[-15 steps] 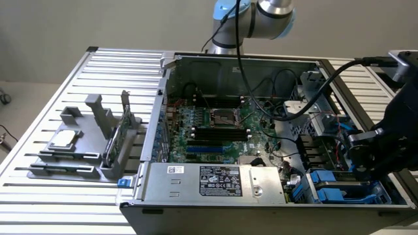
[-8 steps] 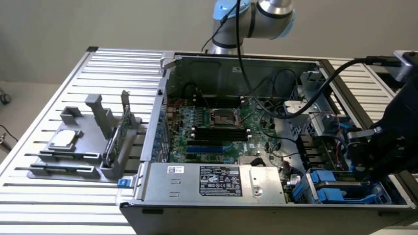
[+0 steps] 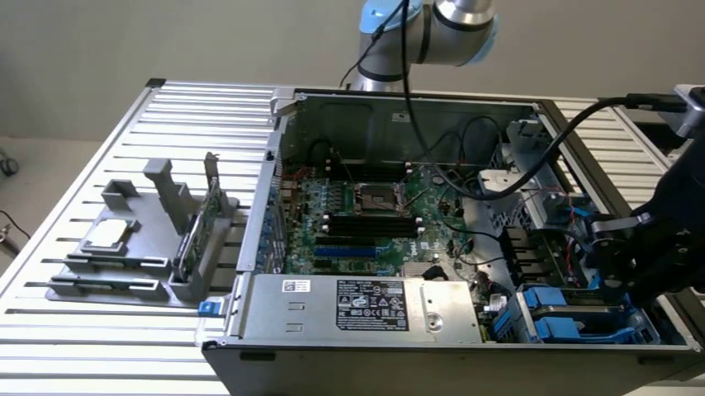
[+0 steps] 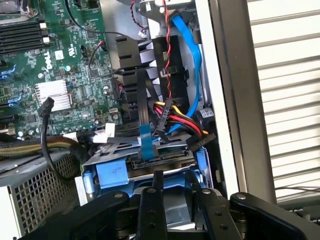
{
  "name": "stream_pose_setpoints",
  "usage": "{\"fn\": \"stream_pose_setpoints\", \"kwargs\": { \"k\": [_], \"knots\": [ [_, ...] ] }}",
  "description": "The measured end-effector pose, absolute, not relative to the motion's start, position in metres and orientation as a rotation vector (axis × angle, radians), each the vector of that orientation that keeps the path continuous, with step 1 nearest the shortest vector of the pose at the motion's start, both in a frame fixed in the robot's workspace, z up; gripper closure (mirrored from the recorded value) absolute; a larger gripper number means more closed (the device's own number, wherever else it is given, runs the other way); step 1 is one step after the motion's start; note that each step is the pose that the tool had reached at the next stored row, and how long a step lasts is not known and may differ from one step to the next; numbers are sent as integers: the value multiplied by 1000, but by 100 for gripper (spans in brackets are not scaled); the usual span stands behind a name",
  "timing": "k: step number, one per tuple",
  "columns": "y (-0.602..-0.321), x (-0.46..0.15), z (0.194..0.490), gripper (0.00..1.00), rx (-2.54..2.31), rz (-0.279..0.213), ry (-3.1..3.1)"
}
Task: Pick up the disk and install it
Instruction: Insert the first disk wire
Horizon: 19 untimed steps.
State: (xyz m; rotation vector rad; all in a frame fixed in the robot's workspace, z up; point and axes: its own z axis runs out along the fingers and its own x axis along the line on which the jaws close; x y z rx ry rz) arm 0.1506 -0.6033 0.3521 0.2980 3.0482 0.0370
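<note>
Here the gripper (image 3: 612,279) hangs over the corner of the open computer case (image 3: 385,99) at the exterior view's right, close to the camera. In the wrist view the gripper (image 4: 175,182) reaches down towards the drive bay, and its two black fingers (image 4: 150,210) are above the bay, so it is not clamped on the disk. The disk sits low in the bay, its bright blue rails showing on both sides of the fingers. In the exterior view the disk (image 3: 562,305) lies just below the gripper, beside the power supply (image 3: 364,305). Just beyond the disk, a flat black connector and a bundle of red, yellow and black wires (image 4: 172,117) cross the bay, and a blue cable (image 4: 192,55) runs along the case wall. The green motherboard (image 3: 364,214) fills the case floor. On the slatted table (image 3: 187,107), well apart at the exterior view's left, a grey fixture (image 3: 121,264) carries a small square silver chip (image 3: 107,235) and an upright green circuit card (image 3: 210,210)
</note>
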Motion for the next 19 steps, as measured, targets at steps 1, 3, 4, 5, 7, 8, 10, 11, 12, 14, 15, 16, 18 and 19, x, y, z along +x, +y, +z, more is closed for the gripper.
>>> {"fn": "stream_pose_setpoints", "kwargs": {
  "k": [1,3,4,5,7,8,10,11,12,14,15,16,18,19],
  "knots": [
    [-603,151,352,69,299,40,3048],
    [-603,152,352,69,306,50,3048],
    [-603,152,352,69,317,56,3047],
    [-603,152,352,69,330,63,3046],
    [-603,152,352,69,357,76,3043],
    [-603,152,352,69,372,82,3041],
    [-603,152,352,69,406,94,3037],
    [-603,152,352,69,424,100,3035],
    [-603,152,352,69,442,105,3032],
    [-603,152,352,69,480,113,3026],
    [-603,152,352,69,499,116,3023],
    [-603,152,352,69,520,118,3019],
    [-603,152,352,69,564,120,3010],
    [-603,152,352,69,588,120,3005]
  ]
}}
